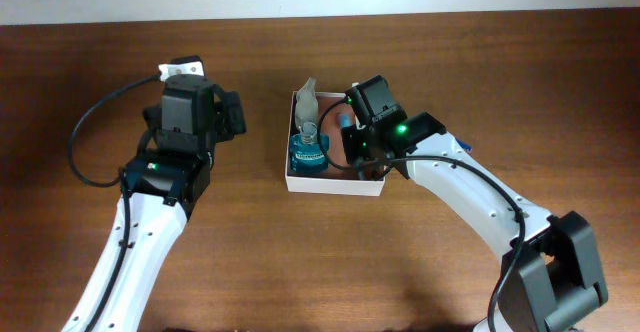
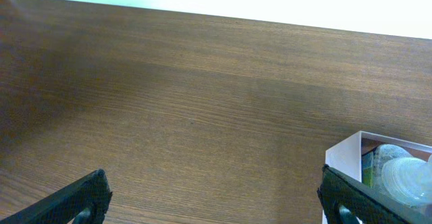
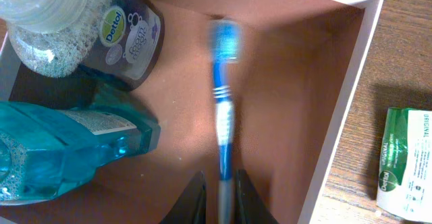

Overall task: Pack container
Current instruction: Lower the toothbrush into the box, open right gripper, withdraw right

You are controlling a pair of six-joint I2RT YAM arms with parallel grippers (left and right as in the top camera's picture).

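Dark brown tabletop (image 1: pixel 300 262) with lengthwise wood grain. A small green-and-white Dettol carton (image 3: pixel 407 162) lies flat on it, printed face upward.

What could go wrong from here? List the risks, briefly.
1. The toothbrush looks blurred in the right gripper. The grip may be loose, and the brush could drop askew into the container.
2. The blue bottle sits close beside the brush, so a sideways move of the gripper might knock it.
3. The green-and-white pack lies outside, near the container's wall. Pulling away in that direction could nudge it.
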